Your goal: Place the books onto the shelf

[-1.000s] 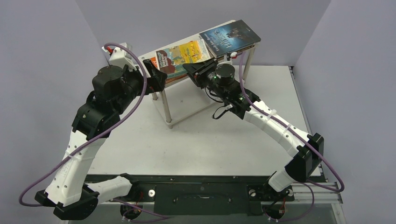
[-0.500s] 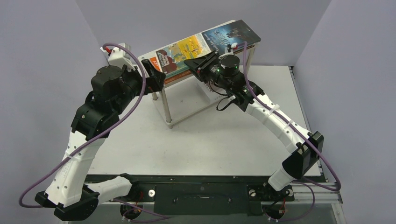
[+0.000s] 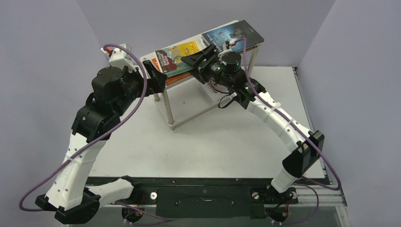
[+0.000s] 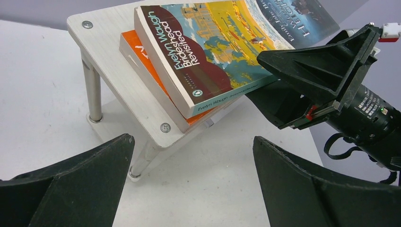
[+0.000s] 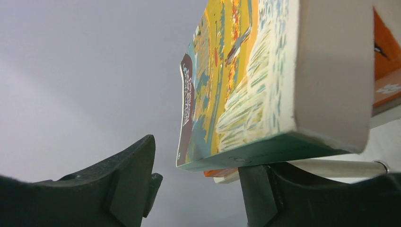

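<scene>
On the white shelf's [image 3: 167, 104] top board [image 4: 101, 45] lie three books. The yellow-teal book [image 3: 182, 54] [image 4: 213, 52] rests on the orange book [image 4: 135, 47], its near corner jutting past the board. The dark blue-grey book [image 3: 232, 34] lies to their right. My right gripper [image 3: 197, 56] [image 5: 197, 153] is open around the yellow-teal book's [image 5: 236, 85] overhanging corner: the book sits close against the right finger [image 5: 265, 189], well clear of the left one. My left gripper [image 3: 158, 75] [image 4: 189, 142] is open and empty, beside the shelf's left corner.
A thin silver leg [image 4: 93, 90] stands just ahead of my left gripper. Purple-grey walls close in behind and on both sides of the white table [image 3: 198, 142]. The right arm's black wrist [image 4: 359, 113] hangs close to the shelf's front edge.
My right gripper stayed at about the same height by the yellow-teal book, which now lies flatter on the orange one, and its jaws have opened. The left arm stayed still.
</scene>
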Controlling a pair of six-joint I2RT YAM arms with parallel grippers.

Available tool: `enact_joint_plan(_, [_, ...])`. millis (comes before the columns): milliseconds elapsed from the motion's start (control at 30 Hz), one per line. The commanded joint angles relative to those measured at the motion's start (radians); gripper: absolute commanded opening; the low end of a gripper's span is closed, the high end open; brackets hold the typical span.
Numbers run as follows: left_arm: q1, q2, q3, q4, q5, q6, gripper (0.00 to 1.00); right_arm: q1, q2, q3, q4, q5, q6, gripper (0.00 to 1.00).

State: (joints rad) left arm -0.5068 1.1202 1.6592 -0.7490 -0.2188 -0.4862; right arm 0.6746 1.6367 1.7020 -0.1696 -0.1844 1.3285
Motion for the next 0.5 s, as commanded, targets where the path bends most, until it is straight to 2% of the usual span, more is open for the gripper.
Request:
enact_joint_plan(0, [0.011, -0.016, -0.001, 0.021, 0.016, 0.001, 0.96, -0.003, -0.048, 0.02, 0.068, -0.025, -0.011, 0.61])
enact_joint_plan(467, [0.031, -0.013, -0.018, 0.031, 0.043, -0.005, 0.96, -0.017, -0.124, -0.095, 0.022, -0.048, -0.059, 0.64])
